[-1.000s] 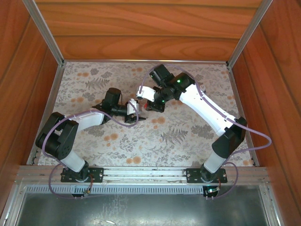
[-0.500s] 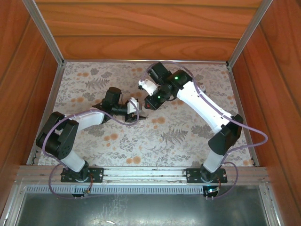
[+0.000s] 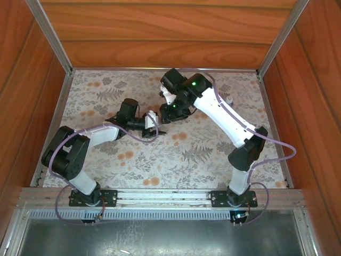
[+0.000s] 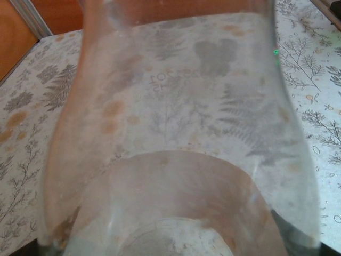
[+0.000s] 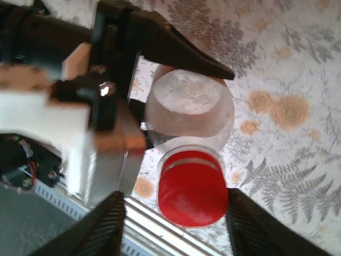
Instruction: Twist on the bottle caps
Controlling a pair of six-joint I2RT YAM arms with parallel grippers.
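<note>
Our right claw (image 5: 175, 198) stands apart, its fingers either side of the red cap (image 5: 191, 189) with a gap showing on one side. The cap sits on the neck of the clear bottle (image 5: 189, 109), which our left claw (image 3: 158, 127) clamps above the counter (image 3: 202, 154), whose floral pattern shows through the plastic.

A desk (image 3: 133, 160) is spread with a pale cloth (image 3: 202, 154) printed in grey ferns and orange blossoms. It lies inside a three-sided enclosure of reddish wood panels (image 3: 160, 32). Slanted aluminium posts (image 3: 50, 34) run up from the two far corners. Along the near edge of the desk runs an aluminium rail (image 3: 165, 196), and nearer than that lies a dull grey metal sheet (image 3: 160, 234). In the left wrist view the fern print (image 4: 32, 106) reaches back to a wood panel and a strip of aluminium (image 4: 25, 15) at the upper left corner. In the right wrist view large orange blossoms (image 5: 290, 112) stand out on the cloth.
</note>
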